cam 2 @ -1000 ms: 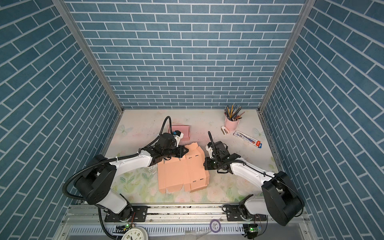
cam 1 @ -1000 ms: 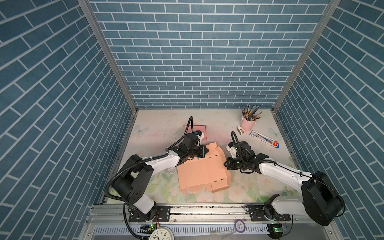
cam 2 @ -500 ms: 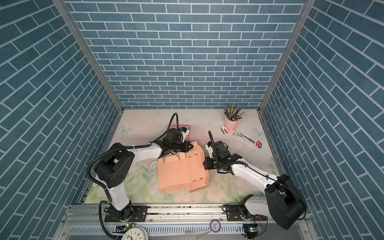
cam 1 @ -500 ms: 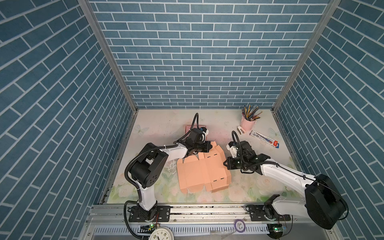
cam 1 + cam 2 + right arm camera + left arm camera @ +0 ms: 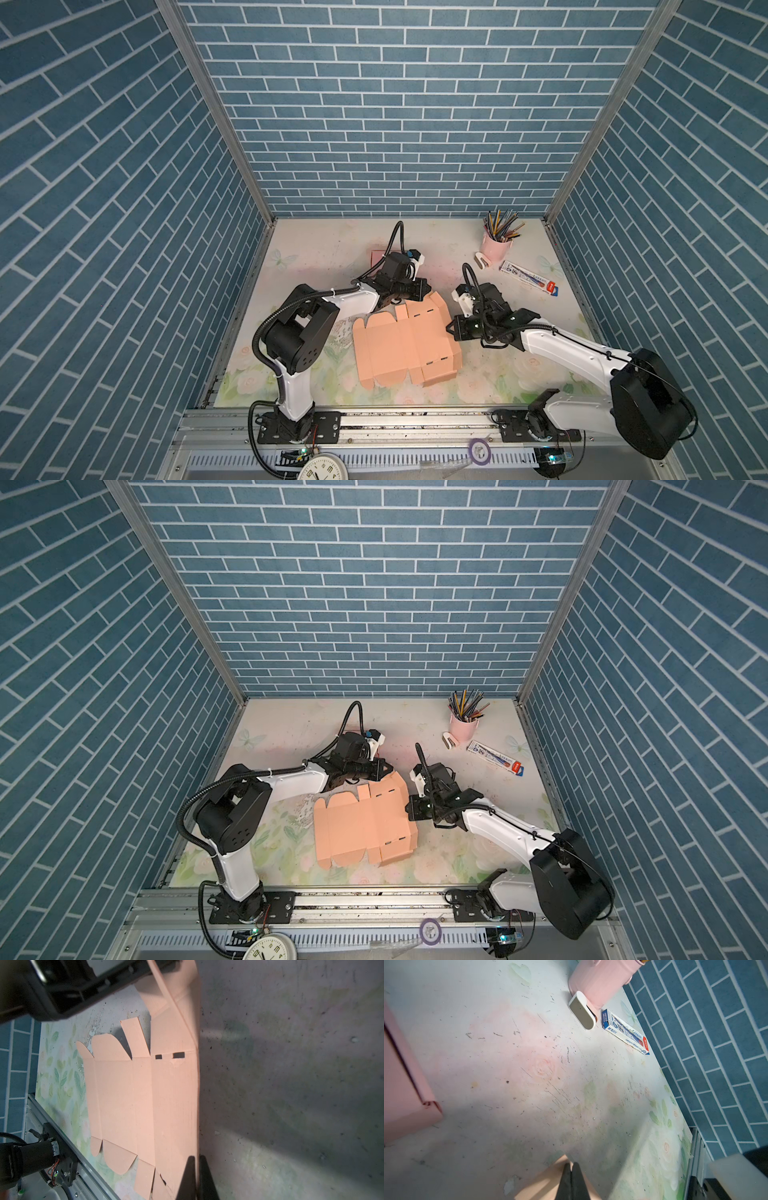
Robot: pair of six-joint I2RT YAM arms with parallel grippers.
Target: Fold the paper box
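The counter [image 5: 324, 249] carries one flat paper box [image 5: 405, 345], one pink box [image 5: 400, 1088], one cup [image 5: 496, 246] with many pencils [image 5: 500, 220], one stapler [image 5: 484, 261], one carton [image 5: 528, 278]. At near side: one clock [image 5: 322, 471], one tape roll [image 5: 480, 449]. Two claws: left claw [image 5: 572, 1178], right claw [image 5: 196, 1176].

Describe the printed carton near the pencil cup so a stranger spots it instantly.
At the back right corner of the table stands a pink cup of pencils. In front of it, toward the right wall, lies the carton: long, flat, blue-and-white with a red end, unlike the small white stapler beside it.
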